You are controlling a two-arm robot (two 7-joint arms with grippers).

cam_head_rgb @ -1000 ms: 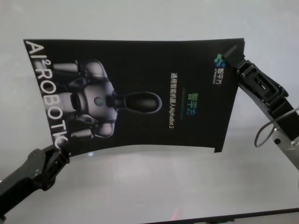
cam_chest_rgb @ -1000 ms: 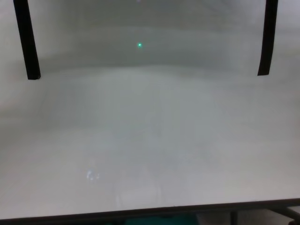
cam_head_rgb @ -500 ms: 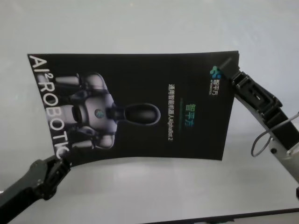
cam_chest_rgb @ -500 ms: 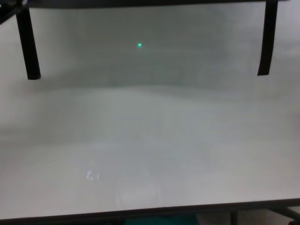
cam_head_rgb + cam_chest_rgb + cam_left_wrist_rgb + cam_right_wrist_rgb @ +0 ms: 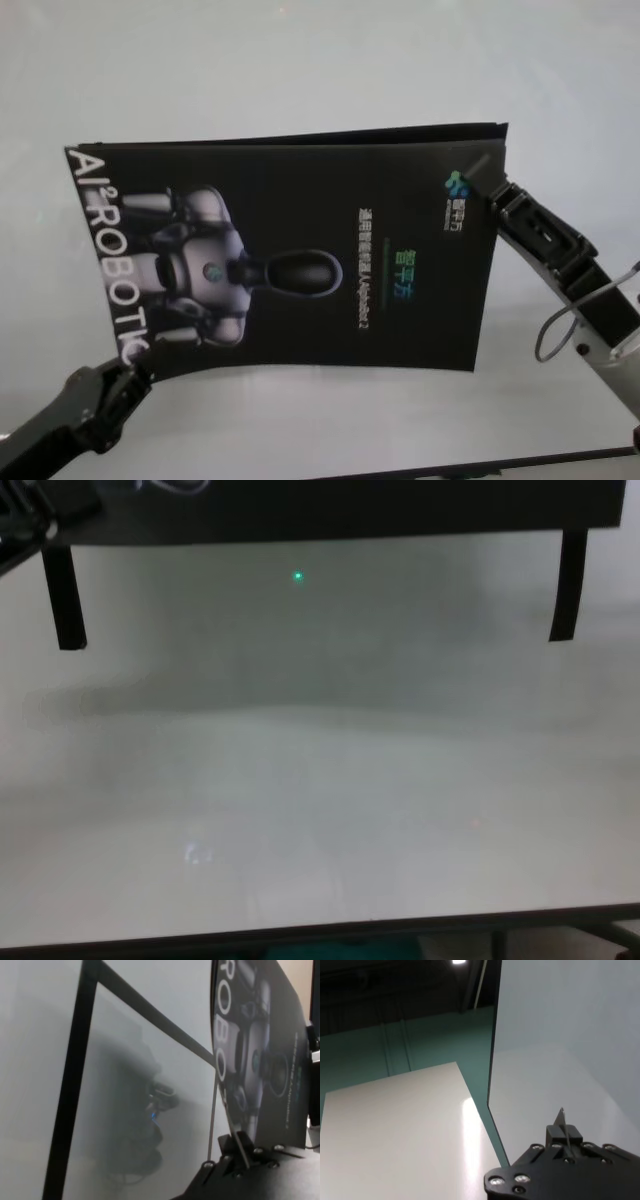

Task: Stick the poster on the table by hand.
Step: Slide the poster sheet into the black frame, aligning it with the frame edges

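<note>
The poster [image 5: 300, 255], black with a grey-white robot picture and white lettering, hangs in the air above the pale table [image 5: 320, 60], slightly bowed. My left gripper [image 5: 135, 362] is shut on its near left corner, and my right gripper [image 5: 489, 183] is shut on its far right corner. The left wrist view shows the poster [image 5: 260, 1055] rising from the pinching fingertips [image 5: 239, 1146]. In the chest view the poster's lower edge [image 5: 350, 505] runs along the top, with black tape strips [image 5: 63, 595] [image 5: 571, 585] on the table showing below both ends.
The table's dark near edge [image 5: 320, 935] runs along the bottom of the chest view. Beyond the table's side, the right wrist view shows a teal wall [image 5: 420, 1040] and another white surface [image 5: 395, 1135].
Both arms have brought the poster down and nearer to me. Its lower edge has come into the top of the chest view, and a shadow has spread on the table under it.
</note>
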